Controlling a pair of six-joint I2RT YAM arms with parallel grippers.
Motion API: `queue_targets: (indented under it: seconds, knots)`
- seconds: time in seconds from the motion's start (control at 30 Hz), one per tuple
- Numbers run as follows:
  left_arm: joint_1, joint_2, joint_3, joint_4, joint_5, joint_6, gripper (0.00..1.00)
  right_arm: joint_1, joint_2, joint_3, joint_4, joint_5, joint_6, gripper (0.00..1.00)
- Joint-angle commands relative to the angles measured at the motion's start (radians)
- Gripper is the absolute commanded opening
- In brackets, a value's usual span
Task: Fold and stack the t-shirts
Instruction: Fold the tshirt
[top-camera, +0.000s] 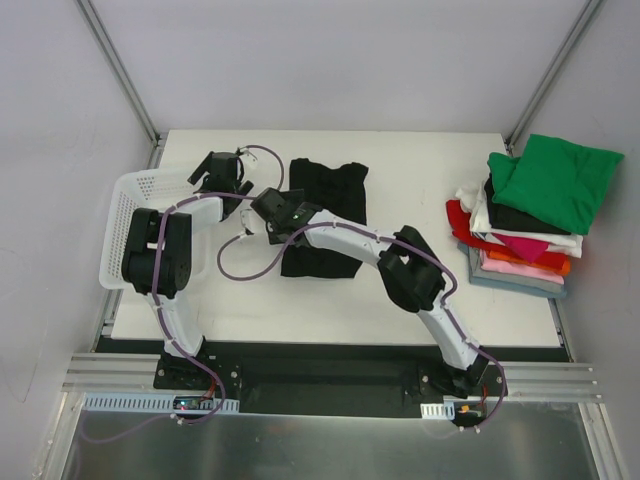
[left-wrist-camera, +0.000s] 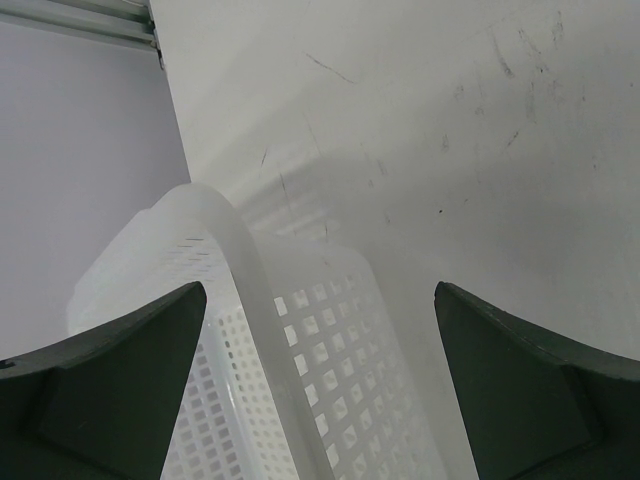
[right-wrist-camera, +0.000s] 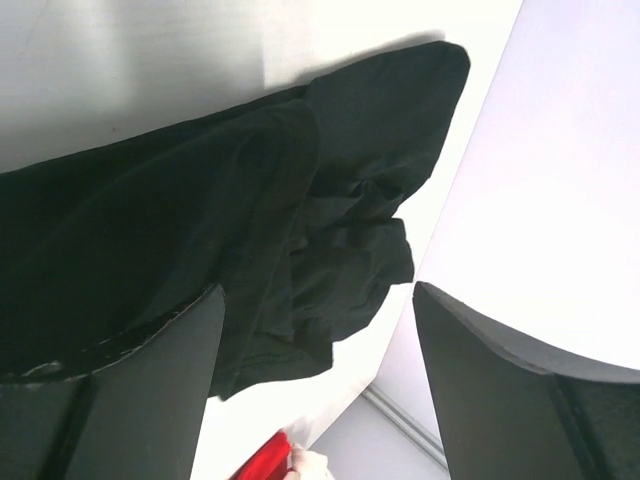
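at mid-table, left of centre: the black t-shirt (top-camera: 330, 190) lies flat on the white table (top-camera: 420, 170), in a rough rectangle with its upper edge a bit ragged. no chest print shows from above, so it is probably face down or already folded over.

right gripper (top-camera: 272, 207): reaches across from its base and hangs over the shirt's left edge. in the wrist view the fingers (right-wrist-camera: 140, 380) stand wide apart. the cloth lies on the table under them and is not pinched, so nothing is held. that view shows a doubled layer along one side and a rumpled tuck at the far corner. judgement: a fold has been laid, and the jaws stand wide so that the cloth stays down where it lies.

left gripper (top-camera: 222, 170): moving above the right rim of the white mesh basket (top-camera: 135, 190), off the shirt. its fingers (left-wrist-camera: 130, 360) are spread fully with only the basket rim and bare table between them, gripping nothing. likely keeping clear of the right arm's work.

far right of the table: the stack of folded t-shirts (top-camera: 520, 250), with a green shirt (top-camera: 555, 180) on top sitting skewed, well apart from the black one. judgement: the stack sits out there so the folding area stays free, and the black shirt needs more folding before it goes over.
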Motion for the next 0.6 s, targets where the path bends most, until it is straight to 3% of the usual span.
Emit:
queue_targets:
  seconds: [0.0, 0.03, 0.07, 0.1, 0.3, 0.4, 0.57]
  knots:
    - [0.004, -0.123, 0.01, -0.032, 0.04, -0.048, 0.99, 0.022, -0.154, -0.079, 0.011, 0.053, 0.059, 0.82]
    - [0.001, -0.148, 0.01, -0.056, 0.078, -0.057, 0.99, 0.023, -0.179, -0.124, 0.011, 0.058, 0.067, 0.85]
    - [0.0, -0.175, 0.007, -0.108, 0.097, -0.063, 0.99, 0.025, -0.24, -0.158, 0.016, 0.067, 0.085, 0.96]
    - [-0.006, -0.233, -0.009, -0.128, 0.112, -0.068, 0.99, 0.026, -0.276, -0.186, 0.027, 0.075, 0.095, 0.97]
    - [-0.101, -0.494, -0.179, -0.232, 0.209, 0.012, 0.99, 0.03, -0.553, -0.401, -0.03, 0.063, 0.211, 0.91]
    - [-0.176, -0.614, -0.274, -0.321, 0.261, 0.015, 0.99, 0.022, -0.658, -0.52, -0.074, 0.046, 0.263, 0.98]
    - [-0.31, -0.77, -0.426, -0.371, 0.266, 0.014, 0.99, 0.014, -0.765, -0.654, -0.174, -0.035, 0.357, 0.97]
